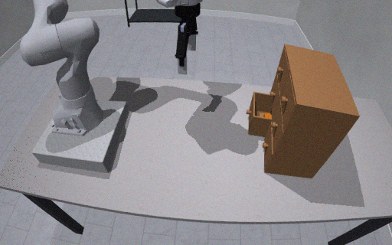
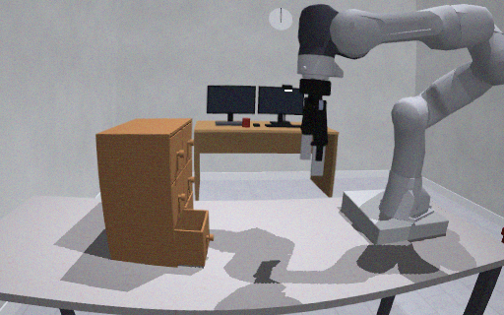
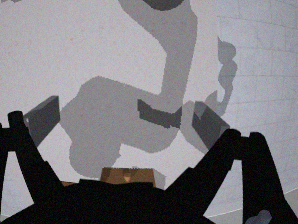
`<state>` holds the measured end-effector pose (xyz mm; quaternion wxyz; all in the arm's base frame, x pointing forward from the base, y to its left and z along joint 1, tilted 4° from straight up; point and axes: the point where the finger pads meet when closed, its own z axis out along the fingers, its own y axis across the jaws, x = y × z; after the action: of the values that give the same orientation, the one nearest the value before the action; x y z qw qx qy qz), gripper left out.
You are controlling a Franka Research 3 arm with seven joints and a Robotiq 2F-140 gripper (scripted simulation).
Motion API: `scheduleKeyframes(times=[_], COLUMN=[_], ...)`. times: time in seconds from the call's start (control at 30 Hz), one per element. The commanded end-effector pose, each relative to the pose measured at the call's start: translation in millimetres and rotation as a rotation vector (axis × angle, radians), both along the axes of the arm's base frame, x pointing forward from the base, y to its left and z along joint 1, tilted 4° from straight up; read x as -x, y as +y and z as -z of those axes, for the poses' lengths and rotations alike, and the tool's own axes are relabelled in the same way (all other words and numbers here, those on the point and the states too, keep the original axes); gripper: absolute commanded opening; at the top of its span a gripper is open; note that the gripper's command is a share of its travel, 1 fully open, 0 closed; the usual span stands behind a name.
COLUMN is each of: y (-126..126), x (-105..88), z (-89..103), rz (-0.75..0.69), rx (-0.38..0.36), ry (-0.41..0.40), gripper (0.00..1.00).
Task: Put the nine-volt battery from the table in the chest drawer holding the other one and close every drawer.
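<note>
Nine-volt battery: whether the orange piece in the open drawer is the loose one or its like, one cannot tell. It lies chestward and below the released pincer; its long axis is unclear.

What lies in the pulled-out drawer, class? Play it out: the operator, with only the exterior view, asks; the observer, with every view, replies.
Observer: The top view shows something orange inside the drawer; I can't tell what it is.
Operator: My gripper appears nearly edge-on. How are its fingers?
Observer: Wide apart in the wrist view, nothing held between them.
</note>
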<state>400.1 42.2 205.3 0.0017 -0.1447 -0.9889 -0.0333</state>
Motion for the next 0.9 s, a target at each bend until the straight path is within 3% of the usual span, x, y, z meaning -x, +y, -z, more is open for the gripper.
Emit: scheduleKeyframes(times=[0.0,0.17,0.3,0.37,0.67,0.87], y=[0,-2,-4,-4,-11,-15], x=[0.8,-6.2,-17.1,-17.1,-50.4,-67.6], z=[1.2,8.5,19.8,19.8,54.2,72.1], rz=[-0.006,-0.001,0.005,0.005,0.024,0.034], rx=[0.003,0.020,0.048,0.048,0.131,0.175], ry=[-0.007,-0.067,-0.159,-0.159,-0.443,-0.590], gripper=[1.00,1.00,1.00,1.00,1.00,1.00])
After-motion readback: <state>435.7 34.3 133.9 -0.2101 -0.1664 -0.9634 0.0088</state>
